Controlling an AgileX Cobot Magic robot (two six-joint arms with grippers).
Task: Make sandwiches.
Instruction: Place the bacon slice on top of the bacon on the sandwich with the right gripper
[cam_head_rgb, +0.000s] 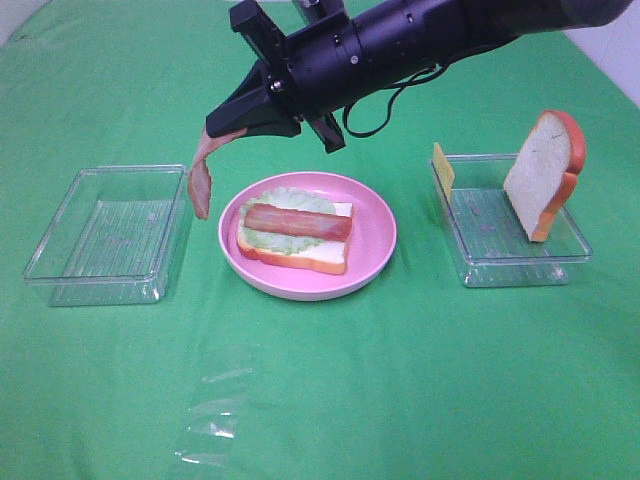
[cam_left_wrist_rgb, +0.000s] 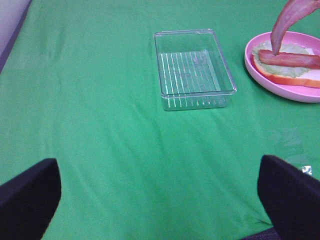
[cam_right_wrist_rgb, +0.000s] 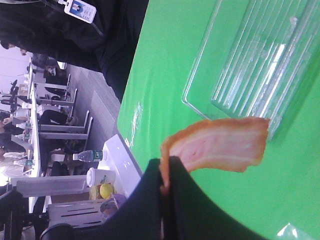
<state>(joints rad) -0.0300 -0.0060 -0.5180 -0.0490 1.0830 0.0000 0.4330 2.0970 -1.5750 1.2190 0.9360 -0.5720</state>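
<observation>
Right tool (cam_head_rgb: 218, 128) pinches a reddish-brown bacon strip (cam_head_rgb: 200, 185) left of the round pink plate (cam_head_rgb: 380, 215); next, it should carry it right. Left tool (cam_left_wrist_rgb: 157, 197) gapes open.

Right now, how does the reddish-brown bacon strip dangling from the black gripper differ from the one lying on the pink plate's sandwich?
The dangling reddish-brown bacon strip hangs in the air, pinched at one end by the shut right gripper; the lying bacon strip rests on the pale green lettuce leaf in the round pink plate. The dangling strip droops and bends; the lying one is flat and straight. Both are reddish-brown.
</observation>
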